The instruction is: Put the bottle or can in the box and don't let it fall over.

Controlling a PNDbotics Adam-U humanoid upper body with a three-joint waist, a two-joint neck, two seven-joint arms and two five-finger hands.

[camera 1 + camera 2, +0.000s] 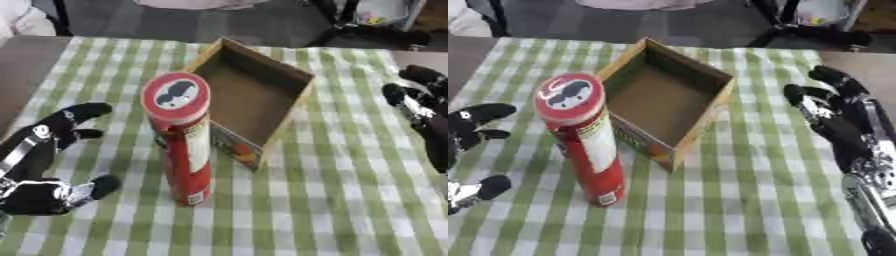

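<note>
Nearest, left hand (44, 165) lies open beside upright red can (182, 145), not touching; can stands just before box (249, 90). Right hand (842, 125) open, apart.

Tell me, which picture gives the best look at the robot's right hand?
The right eye view. There the right robot hand shows whole at the table's right side, fingers bent and open, with the wrist and forearm below it. The left eye view catches only its dark fingers at the right edge, cut off by the frame.
</note>
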